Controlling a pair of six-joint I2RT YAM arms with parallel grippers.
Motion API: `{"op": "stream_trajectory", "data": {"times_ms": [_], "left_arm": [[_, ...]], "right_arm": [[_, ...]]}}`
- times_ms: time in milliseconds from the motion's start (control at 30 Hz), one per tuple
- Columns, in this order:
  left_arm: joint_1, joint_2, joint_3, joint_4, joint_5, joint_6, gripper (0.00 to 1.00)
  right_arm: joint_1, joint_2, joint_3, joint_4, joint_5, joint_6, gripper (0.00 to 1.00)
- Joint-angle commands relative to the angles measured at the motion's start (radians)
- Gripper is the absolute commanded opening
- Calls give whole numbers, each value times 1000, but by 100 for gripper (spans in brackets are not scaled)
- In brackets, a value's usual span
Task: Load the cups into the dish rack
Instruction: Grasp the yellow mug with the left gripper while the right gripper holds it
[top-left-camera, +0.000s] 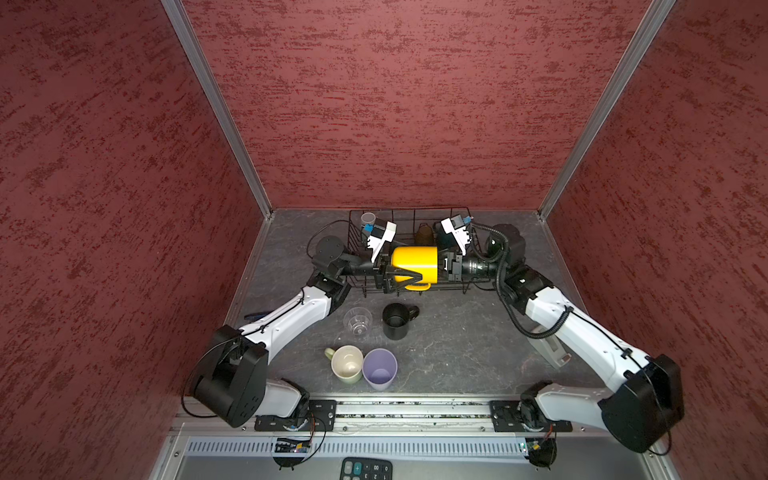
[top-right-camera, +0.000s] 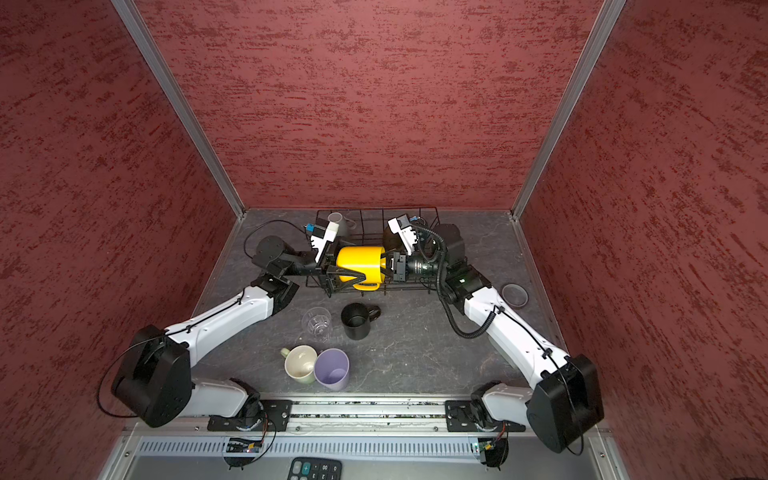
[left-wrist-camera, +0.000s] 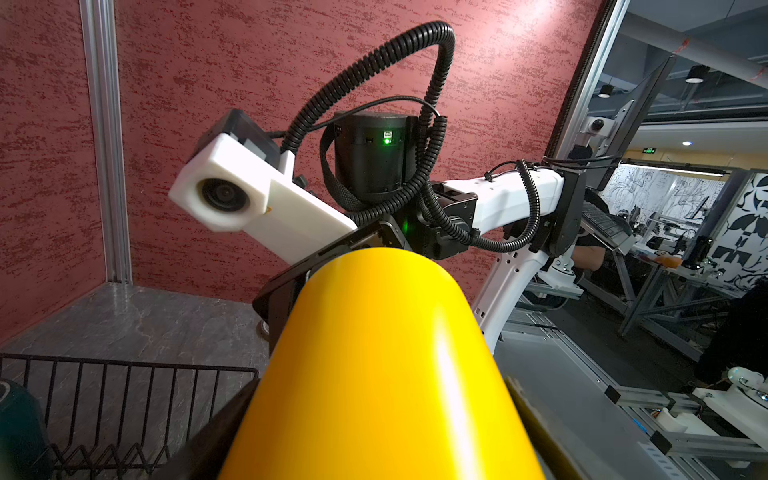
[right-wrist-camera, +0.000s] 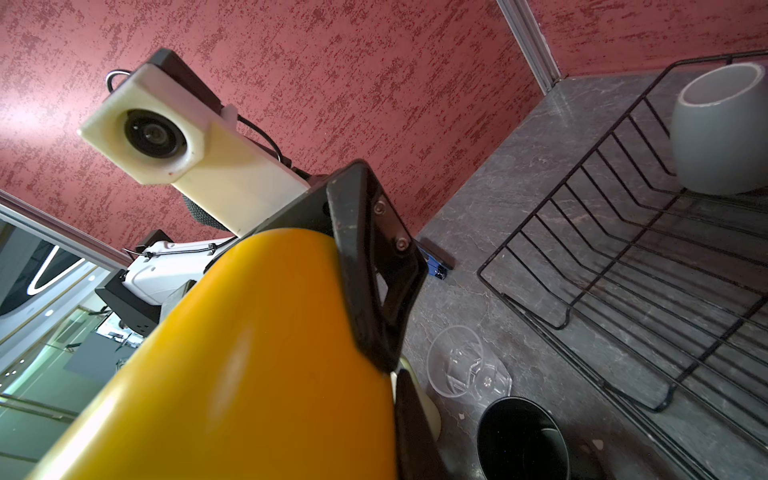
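The left jaws are standing wide around the left end of the yellow mug (top-left-camera: 415, 257), with one finger (right-wrist-camera: 374, 266) lying along its side. Whether they are pressing it or only framing it cannot be told. The mug is lying on its side in the air between the two pairs of jaws, above the front part of the dish rack (right-wrist-camera: 582, 257). The right jaws are clenched on the mug's right end, pinching its rim.

Behind the left jaws, a grey mug (top-left-camera: 368, 219) is standing upside down in the rack's far corner. Behind the right jaws, a brown mug (top-left-camera: 424, 235) is sitting in the rack.

In front of the jaws, outside the rack, a clear glass (top-left-camera: 357, 322) and a black mug (top-left-camera: 396, 321) are standing on the desk (top-left-camera: 457, 353), near each other. Farther from the jaws, a pale-green mug (top-left-camera: 347, 363) and a lilac tumbler (top-left-camera: 379, 368) are standing just beside each other.
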Motion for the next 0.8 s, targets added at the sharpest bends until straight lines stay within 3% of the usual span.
{"op": "stream_trajectory", "data": {"times_ms": [0,200,367,500,767], "left_arm": [[-41,7,30,-6,130,0,85],[-45,-11,38,-74,130,46,69],[-45,-23,95,-264,119,120,51],[-42,-30,102,-279,112,115,33],[-30,-60,78,-246,56,108,7]], "right_arm": [[5,11,17,119,-6,18,0],[6,11,19,113,2,19,0],[5,4,13,108,35,22,1],[4,4,14,105,57,25,4],[5,5,16,93,82,31,15]]}}
